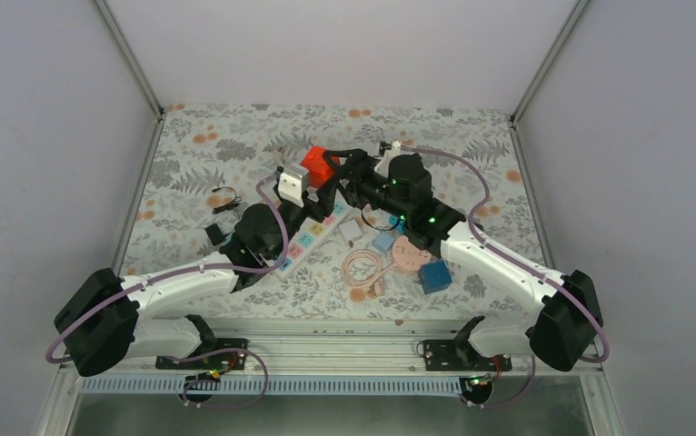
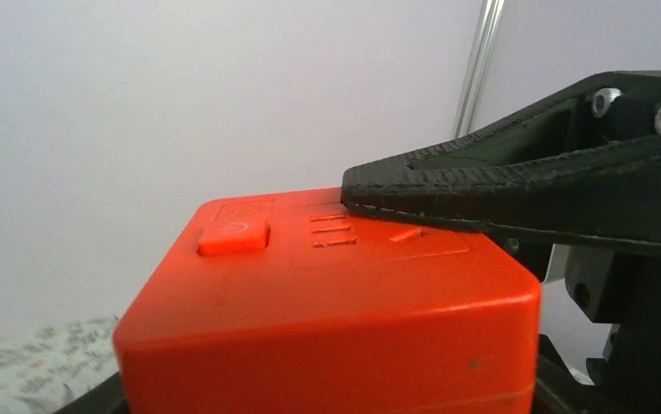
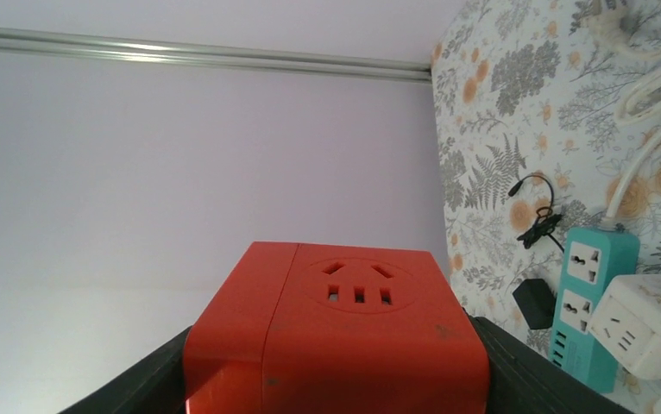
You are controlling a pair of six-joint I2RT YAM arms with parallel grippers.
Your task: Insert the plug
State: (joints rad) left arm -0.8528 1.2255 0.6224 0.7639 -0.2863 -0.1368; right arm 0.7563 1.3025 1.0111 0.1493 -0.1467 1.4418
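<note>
White arm links (image 1: 181, 283), black joint housings (image 1: 99, 320), looping lilac cables (image 1: 472, 173), green status lights (image 1: 432, 218), ribbed black fingers (image 2: 517, 185)

Red socket cube (image 1: 319, 163) held aloft at upper centre; power strip (image 1: 311, 234) flat on the table just below it.
Cube: glossy orange-red with rounded edges. One face carries a round socket panel with slots, another a push button. Clamped in the right gripper (image 3: 331, 379), clear of the table. Strip: white, multicoloured sockets facing up, lying diagonally at centre frame.
</note>
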